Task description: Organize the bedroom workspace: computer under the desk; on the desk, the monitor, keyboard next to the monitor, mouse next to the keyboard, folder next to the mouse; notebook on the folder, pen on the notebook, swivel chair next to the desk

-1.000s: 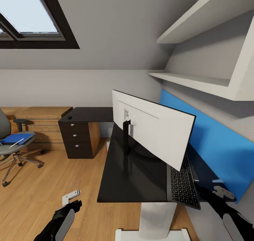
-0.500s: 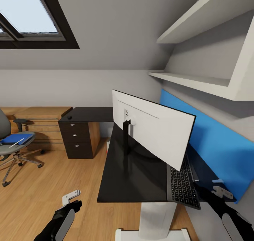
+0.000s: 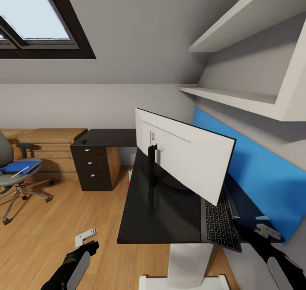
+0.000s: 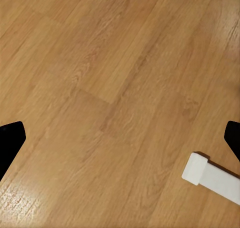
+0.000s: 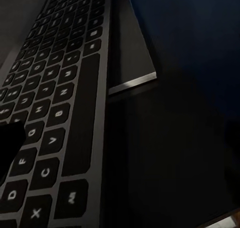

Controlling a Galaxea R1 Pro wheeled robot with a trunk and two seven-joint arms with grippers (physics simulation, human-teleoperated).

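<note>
The white-backed monitor point(image 3: 187, 154) stands on the black desk point(image 3: 157, 213). A dark keyboard point(image 3: 219, 222) lies on the desk on the monitor's screen side, seen close up as the keyboard point(image 5: 55, 103) in the right wrist view. My right gripper point(image 3: 265, 230) hovers open just beside the keyboard's near end, one dark fingertip point(image 5: 10, 143) over the keys. At the far left, the grey swivel chair point(image 3: 12, 179) carries a blue folder point(image 3: 19, 167) with a thin white strip on it. A small dark mouse point(image 3: 83, 141) rests on the far desk section. My left gripper point(image 4: 120, 140) hangs open over bare floor.
A dark drawer unit point(image 3: 93, 167) stands under the far desk section, with a wooden cabinet point(image 3: 51, 154) beside it. The desk's white leg point(image 3: 189, 260) and foot point(image 4: 212, 178) are near my left arm. A blue wall panel point(image 3: 263, 175) and white shelves point(image 3: 238, 94) border the desk's right side.
</note>
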